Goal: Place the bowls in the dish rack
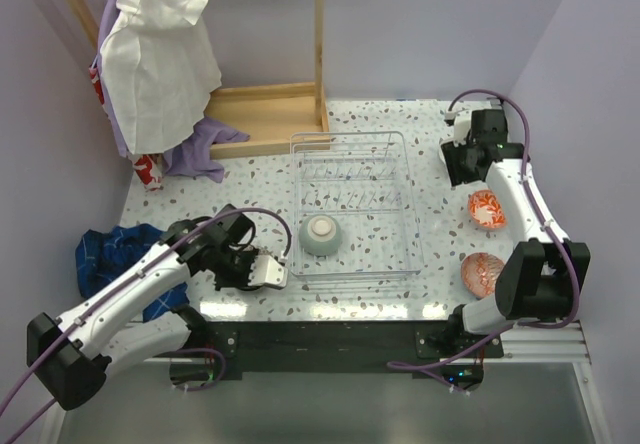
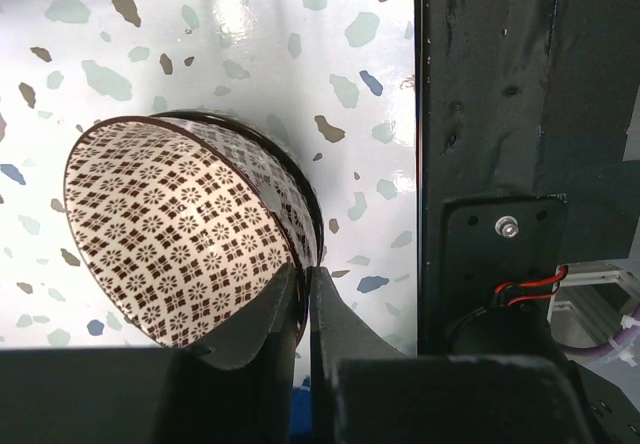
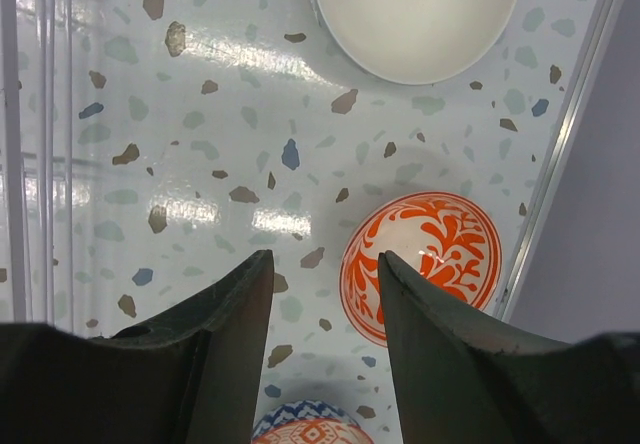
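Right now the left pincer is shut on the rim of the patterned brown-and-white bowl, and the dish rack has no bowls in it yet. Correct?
Not quite. The left pincer is indeed shut on the rim of the patterned bowl, but the dish rack is not without bowls: the top external view shows one pale green bowl already sitting inside it.

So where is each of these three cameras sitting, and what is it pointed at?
Top external: above and behind, looking down at the table, dish rack and both arms.
Left wrist: on the left arm, facing its left claw pinching a patterned bowl's rim.
Right wrist: looks down past the open right claw at the orange bowl.
Shared: speckled tabletop.
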`<act>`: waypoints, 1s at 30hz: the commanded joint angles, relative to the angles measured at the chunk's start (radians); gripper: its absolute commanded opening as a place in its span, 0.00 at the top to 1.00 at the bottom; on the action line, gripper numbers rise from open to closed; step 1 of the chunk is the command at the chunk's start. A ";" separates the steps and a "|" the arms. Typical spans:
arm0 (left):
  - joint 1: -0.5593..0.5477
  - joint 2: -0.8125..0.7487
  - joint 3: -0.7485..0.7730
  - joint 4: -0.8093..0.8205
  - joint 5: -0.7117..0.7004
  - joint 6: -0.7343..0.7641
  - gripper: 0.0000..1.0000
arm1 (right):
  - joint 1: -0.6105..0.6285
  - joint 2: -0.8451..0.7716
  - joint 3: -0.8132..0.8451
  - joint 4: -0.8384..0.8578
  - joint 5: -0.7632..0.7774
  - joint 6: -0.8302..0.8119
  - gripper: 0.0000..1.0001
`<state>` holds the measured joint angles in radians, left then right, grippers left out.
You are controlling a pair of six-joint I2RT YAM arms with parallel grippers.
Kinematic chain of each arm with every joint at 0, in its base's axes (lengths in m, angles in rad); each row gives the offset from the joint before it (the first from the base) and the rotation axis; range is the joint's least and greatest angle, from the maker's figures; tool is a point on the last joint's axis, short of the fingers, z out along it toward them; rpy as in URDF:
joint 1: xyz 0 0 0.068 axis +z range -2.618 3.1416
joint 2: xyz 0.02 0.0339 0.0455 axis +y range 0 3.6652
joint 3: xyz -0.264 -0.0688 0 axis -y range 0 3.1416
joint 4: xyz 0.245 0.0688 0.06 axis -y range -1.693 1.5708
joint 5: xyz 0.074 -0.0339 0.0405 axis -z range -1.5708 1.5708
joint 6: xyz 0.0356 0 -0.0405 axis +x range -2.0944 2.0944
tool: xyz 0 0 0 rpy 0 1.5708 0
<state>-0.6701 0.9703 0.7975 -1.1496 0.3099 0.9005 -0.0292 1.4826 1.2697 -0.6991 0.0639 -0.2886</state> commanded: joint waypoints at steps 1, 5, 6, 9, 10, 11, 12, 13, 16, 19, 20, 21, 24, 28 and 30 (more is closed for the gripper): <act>-0.003 -0.013 0.089 0.005 0.014 -0.015 1.00 | 0.015 -0.035 0.056 -0.026 -0.015 0.006 0.50; -0.003 -0.008 0.126 -0.009 0.040 -0.025 1.00 | 0.018 -0.035 0.063 -0.034 -0.016 0.008 0.51; -0.003 -0.008 0.131 -0.015 0.050 -0.025 1.00 | 0.020 -0.036 0.062 -0.037 -0.018 0.009 0.51; -0.003 -0.012 0.155 -0.042 0.080 -0.028 1.00 | 0.020 -0.047 0.057 -0.043 -0.019 0.011 0.51; -0.003 -0.016 0.184 -0.053 0.087 -0.028 1.00 | 0.021 -0.053 0.056 -0.048 -0.019 0.011 0.51; -0.003 -0.016 0.199 -0.067 0.093 -0.031 1.00 | 0.022 -0.056 0.054 -0.053 -0.019 0.011 0.51; -0.003 -0.018 0.215 -0.073 0.093 -0.031 1.00 | 0.022 -0.059 0.057 -0.057 -0.019 0.011 0.51; -0.003 -0.019 0.251 -0.075 0.093 -0.032 1.00 | 0.020 -0.062 0.059 -0.065 -0.019 0.011 0.52; -0.003 -0.001 0.328 -0.064 0.069 -0.046 1.00 | 0.022 -0.071 0.075 -0.083 -0.022 0.025 0.53; -0.002 0.048 0.415 -0.036 0.023 -0.040 1.00 | 0.022 -0.068 0.120 -0.106 -0.048 0.055 0.53; -0.002 0.062 0.434 0.003 0.015 -0.043 1.00 | 0.022 -0.065 0.149 -0.114 -0.085 0.063 0.53; -0.002 0.091 0.454 0.026 0.026 -0.051 1.00 | 0.022 -0.065 0.164 -0.119 -0.111 0.066 0.52; -0.002 0.172 0.535 0.128 0.115 -0.124 1.00 | 0.021 -0.084 0.221 -0.129 -0.262 0.077 0.52; -0.002 0.229 0.556 0.313 0.285 -0.321 1.00 | 0.022 -0.136 0.247 -0.085 -0.458 0.109 0.55; -0.002 0.240 0.502 0.471 0.397 -0.402 1.00 | 0.021 -0.168 0.226 -0.045 -0.516 0.160 0.61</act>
<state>-0.6701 1.1988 1.3182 -1.0080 0.4667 0.7074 -0.0132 1.4029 1.4670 -0.8047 -0.2306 -0.2138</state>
